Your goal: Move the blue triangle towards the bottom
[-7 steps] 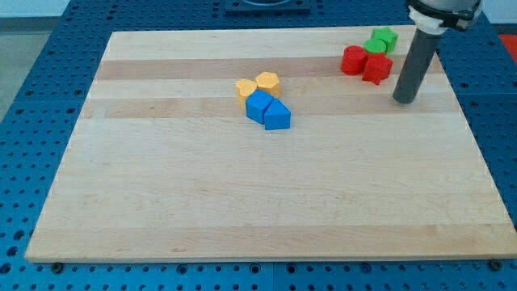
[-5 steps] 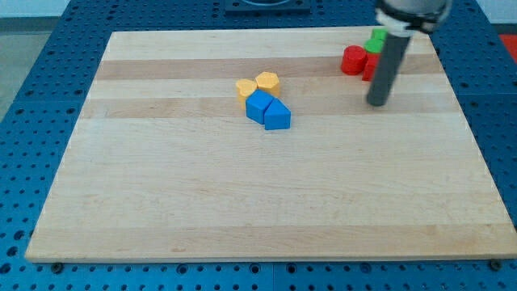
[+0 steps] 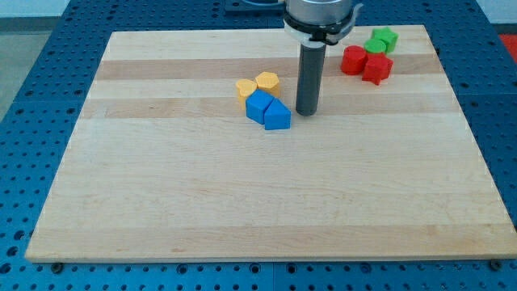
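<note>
Blue triangle [image 3: 277, 115] sits just left of my tip [image 3: 306, 112], touching a blue cube [image 3: 258, 106]. I have only a rod, no claw to part or close. Yellow blocks [image 3: 258, 84] lie above

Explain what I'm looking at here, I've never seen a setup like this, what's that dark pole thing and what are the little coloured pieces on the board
The dark pole is the end of a robot arm. It has no hand, only a straight rod, and its lower end, my tip, slides across the wooden board to push blocks; nothing is held. There is one camera view, looking down at the board at a slant; where it is mounted is not recorded.

Near the middle lie two blue blocks touching: a blue triangle and a blue block on its left. Just above them are two yellow blocks. Toward the view's top right sit two red blocks and two green blocks.

My tip stands just right of the blue triangle, with a small gap.
</note>
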Tool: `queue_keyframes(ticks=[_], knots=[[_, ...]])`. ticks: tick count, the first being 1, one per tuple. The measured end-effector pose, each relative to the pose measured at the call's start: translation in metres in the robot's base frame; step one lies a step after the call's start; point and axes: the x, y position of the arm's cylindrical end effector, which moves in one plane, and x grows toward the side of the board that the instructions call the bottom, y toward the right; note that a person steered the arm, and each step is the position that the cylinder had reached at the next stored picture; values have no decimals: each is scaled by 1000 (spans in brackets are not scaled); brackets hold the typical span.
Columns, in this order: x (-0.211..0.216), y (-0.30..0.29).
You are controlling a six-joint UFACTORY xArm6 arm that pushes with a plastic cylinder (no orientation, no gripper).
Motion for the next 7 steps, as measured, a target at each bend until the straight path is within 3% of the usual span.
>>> queue_keyframes(ticks=[7], knots=[[89, -144]])
